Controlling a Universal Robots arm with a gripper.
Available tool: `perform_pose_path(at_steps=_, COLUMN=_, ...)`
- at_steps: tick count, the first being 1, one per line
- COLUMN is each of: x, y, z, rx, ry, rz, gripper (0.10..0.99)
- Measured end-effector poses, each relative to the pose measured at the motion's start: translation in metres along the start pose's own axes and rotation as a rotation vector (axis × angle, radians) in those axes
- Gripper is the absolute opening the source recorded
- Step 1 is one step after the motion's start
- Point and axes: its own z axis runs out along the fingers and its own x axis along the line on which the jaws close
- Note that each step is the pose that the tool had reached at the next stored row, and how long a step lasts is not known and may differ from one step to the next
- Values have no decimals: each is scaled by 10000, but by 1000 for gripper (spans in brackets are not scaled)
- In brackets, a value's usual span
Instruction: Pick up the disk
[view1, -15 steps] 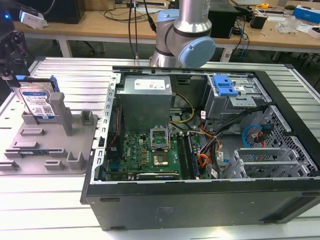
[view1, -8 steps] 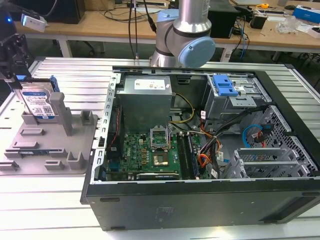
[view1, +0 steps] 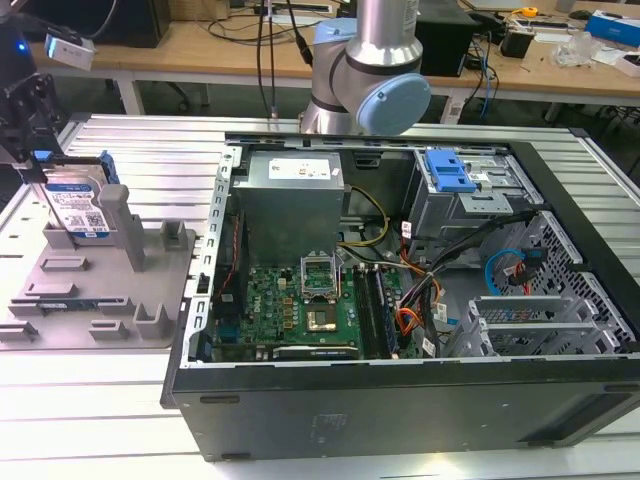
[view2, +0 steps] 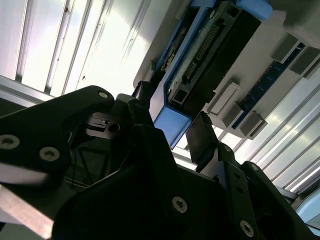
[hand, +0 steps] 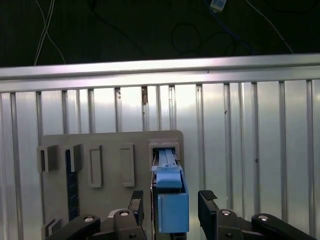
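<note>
- Gripper (view1: 38, 150): at the exterior view's far left, poised over the top edge of the disk (view1: 80, 205), with its jaws spread apart and holding nothing
- Fingers (hand: 207, 199): in the first wrist view, one dark pad stands on each side of the disk (hand: 170, 210); a narrow gap shows between each pad and the disk
- Disk, position: stands on edge in a slot of the grey fixture (view1: 110, 290); its labelled face is turned toward the exterior camera and a blue rail runs along its side
- Disk, close view: in the second wrist view the disk (view2: 200, 55) is seen edge-on, and its blue rail end lies between the two fingers (view2: 200, 135)
- Fixture: a flat grey plate with upright posts and several slots, seen from above in the first wrist view (hand: 115, 145); it lies on the ribbed metal table (view1: 140, 150)
- Computer case (view1: 400, 410): open, lying on its side on the table, just beside the fixture on the exterior view's right
- Case contents: a green circuit board (view1: 290, 310), a silver power supply (view1: 295, 180), a blue latch (view1: 447, 170) and bundles of cable
- Arm (view1: 370, 60): a grey column with a pale blue cap, rising behind the case
</note>
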Motion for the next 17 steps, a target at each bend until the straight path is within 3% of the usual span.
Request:
perform_pose_path(at_steps=12, x=-2, y=0, z=51, rx=3, ry=0, rz=-84, gripper=557)
perform_pose_path(at_steps=13, x=-2, y=0, z=55, rx=5, ry=0, rz=-93, gripper=541)
perform_pose_path(at_steps=14, x=-3, y=0, z=59, rx=5, ry=0, rz=-102, gripper=471)
perform_pose_path(at_steps=17, x=-3, y=0, z=63, rx=6, ry=0, rz=-129, gripper=471)
